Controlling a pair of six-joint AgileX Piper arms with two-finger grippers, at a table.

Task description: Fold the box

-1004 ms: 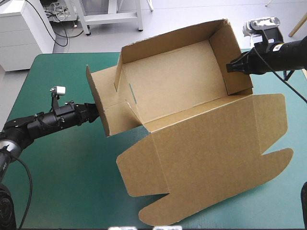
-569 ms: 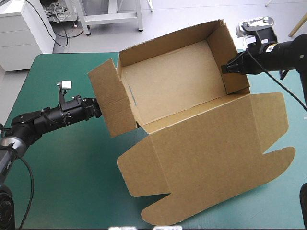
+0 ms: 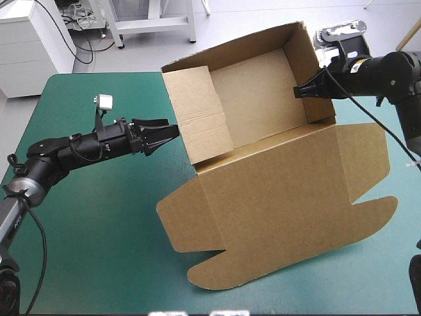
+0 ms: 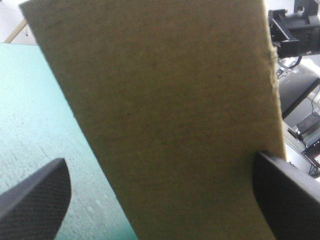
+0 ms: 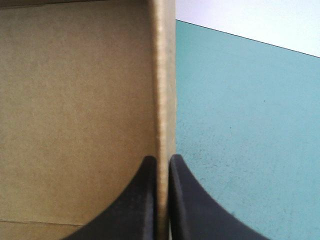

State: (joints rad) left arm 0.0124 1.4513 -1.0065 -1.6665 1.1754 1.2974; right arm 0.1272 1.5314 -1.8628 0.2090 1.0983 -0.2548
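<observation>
My right claw (image 3: 300, 91) is clamped on the top edge of the brown box's (image 3: 263, 125) right wall, at 2 o'clock on the teal-green cover (image 3: 99, 250). My left claw (image 3: 166, 134) reaches in from 9 o'clock, its fingers apart and just outside the left end flap (image 3: 200, 115). The box sits from the table's centre out toward 1 o'clock. The far and right walls stand raised, and the left flap leans inward, apparently untucked. The lid (image 3: 283, 204) lies flat toward 5 o'clock. I judge it roughly half done: the left side needs securing.
</observation>
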